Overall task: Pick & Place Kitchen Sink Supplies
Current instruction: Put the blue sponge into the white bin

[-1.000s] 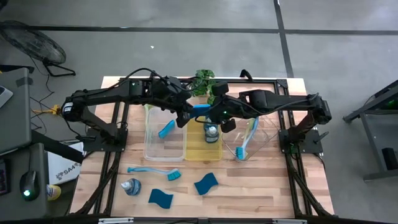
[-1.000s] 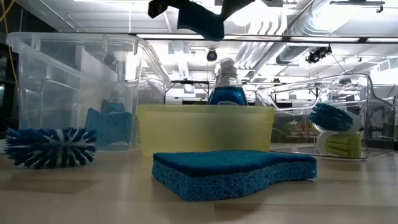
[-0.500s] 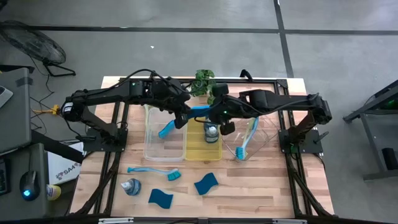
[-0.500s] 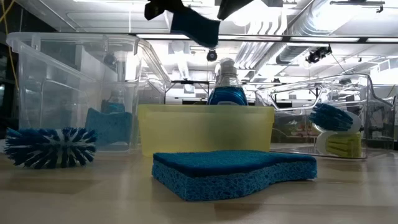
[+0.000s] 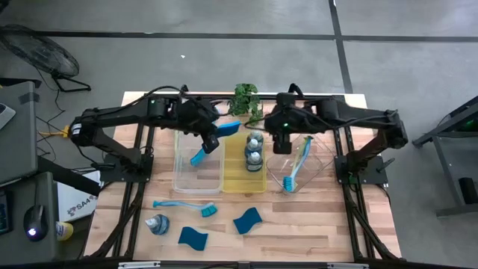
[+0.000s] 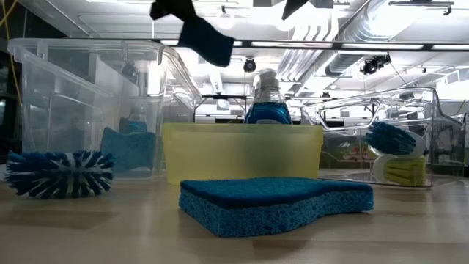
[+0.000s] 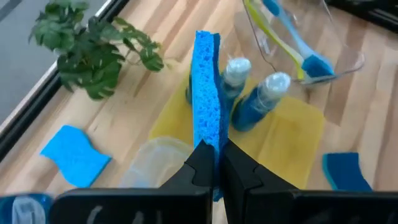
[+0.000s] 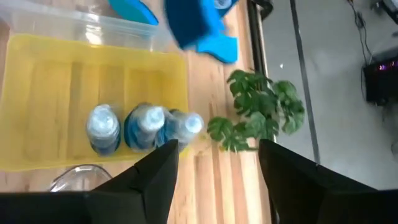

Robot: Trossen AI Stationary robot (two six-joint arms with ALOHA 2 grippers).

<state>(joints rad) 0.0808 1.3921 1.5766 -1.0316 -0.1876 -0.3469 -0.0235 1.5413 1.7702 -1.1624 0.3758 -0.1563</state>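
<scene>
Sponge (image 7: 206, 118) is clamped edge-on in my left tool (image 7: 212, 163), up in the air over the clear tray's (image 5: 197, 178) rear edge, beside the yellow tray (image 5: 254, 180). Right tool (image 8: 217, 163) hangs spread wide, holding nothing, above the soap bottles (image 8: 143, 127).

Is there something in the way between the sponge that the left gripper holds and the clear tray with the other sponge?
Nothing visible blocks it. The left gripper holds the sponge in the air near the clear tray, which is open on top and holds one sponge. The soap bottles stand aside in the yellow tray.
</scene>
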